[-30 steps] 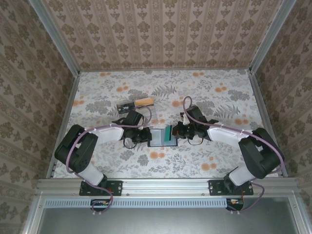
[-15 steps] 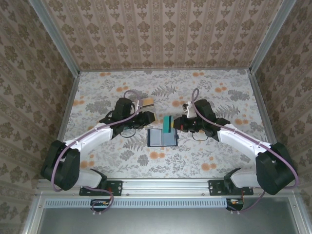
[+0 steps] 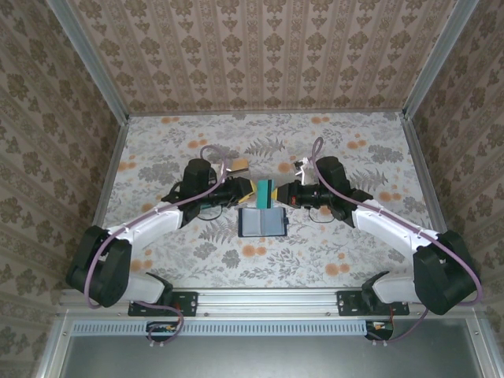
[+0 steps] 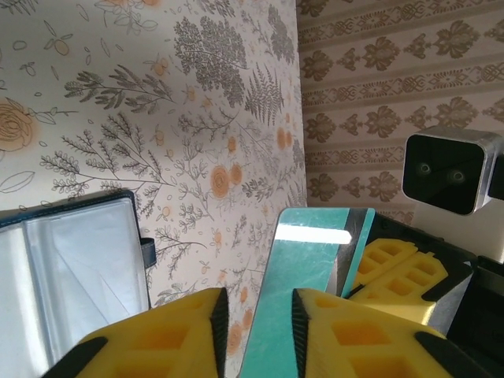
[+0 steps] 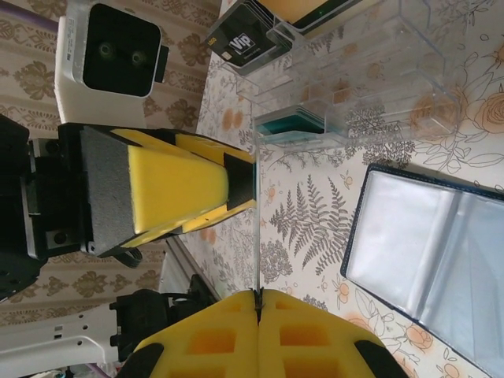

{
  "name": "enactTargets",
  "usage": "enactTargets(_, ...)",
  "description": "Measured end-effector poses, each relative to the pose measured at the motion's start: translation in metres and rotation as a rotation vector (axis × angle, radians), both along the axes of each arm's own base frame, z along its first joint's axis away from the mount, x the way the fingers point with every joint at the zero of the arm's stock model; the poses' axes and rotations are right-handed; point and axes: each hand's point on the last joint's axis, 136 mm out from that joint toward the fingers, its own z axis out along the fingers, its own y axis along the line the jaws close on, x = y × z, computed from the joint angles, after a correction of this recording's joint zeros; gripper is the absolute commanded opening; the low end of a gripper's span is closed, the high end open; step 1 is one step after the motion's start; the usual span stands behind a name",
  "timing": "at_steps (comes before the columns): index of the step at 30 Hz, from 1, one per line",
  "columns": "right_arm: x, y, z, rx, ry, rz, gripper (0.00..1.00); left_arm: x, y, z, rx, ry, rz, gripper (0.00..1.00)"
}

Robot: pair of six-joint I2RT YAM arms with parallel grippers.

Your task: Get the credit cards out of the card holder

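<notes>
One small dark navy folding card holder [image 3: 262, 224] nearest on the floral-print surface [image 3: 339, 264], spread open and flat, grey-blue pockets facing up.

Just beyond its far edge, and apart from it, thin glossy teal card [image 3: 265, 191], up off the surface and spanning the space between the two tools.

Right tool [image 3: 280, 193]: grips the teal card's right end, yellow fingers [image 5: 307, 339] squeezed together with just the card's thin edge rising from the seam.

Left tool [image 3: 250, 190]: meets the teal card from the opposite side. Yellow fingers [image 4: 157, 342] a little apart, with the card's end slanting through the gap and a sliver of floral print visible between one finger and the card. Straddles it rather than clamps it.

Farther back, behind the left tool, clear plastic tray [image 5: 378, 71] resting on the surface. Holds black card with pale print [image 5: 240, 41] and tan-orange card [image 3: 237, 164] just beside each other at one end, plus thicker teal block [image 5: 293, 121] in a separate compartment.

Farthest off, beige patterned wallpaper panels [image 3: 260, 55] closing in the back and sides of the surface.
</notes>
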Motion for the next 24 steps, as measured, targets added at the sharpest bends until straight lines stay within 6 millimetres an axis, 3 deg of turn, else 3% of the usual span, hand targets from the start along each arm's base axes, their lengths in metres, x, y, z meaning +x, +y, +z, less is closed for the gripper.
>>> enactTargets(9,0.003,0.001,0.005,0.017,-0.01,-0.006,0.0,0.0,-0.006,-0.001,-0.051,0.023,-0.012,0.25)
enactTargets(19,0.005,-0.001,0.005,0.018,-0.006,-0.015,0.0,0.005,-0.009,0.007,-0.118,0.035,-0.002,0.0)
enactTargets(21,0.006,-0.003,0.005,0.018,-0.006,-0.019,0.0,0.005,-0.01,0.01,-0.128,0.03,-0.002,0.0)
enactTargets(22,0.006,-0.003,0.004,0.018,-0.006,-0.02,0.01,0.006,-0.009,0.011,-0.131,0.028,-0.001,0.0)
enactTargets(24,0.006,-0.004,0.004,0.018,-0.006,-0.021,0.2,0.006,-0.009,0.011,-0.133,0.026,-0.001,0.0)
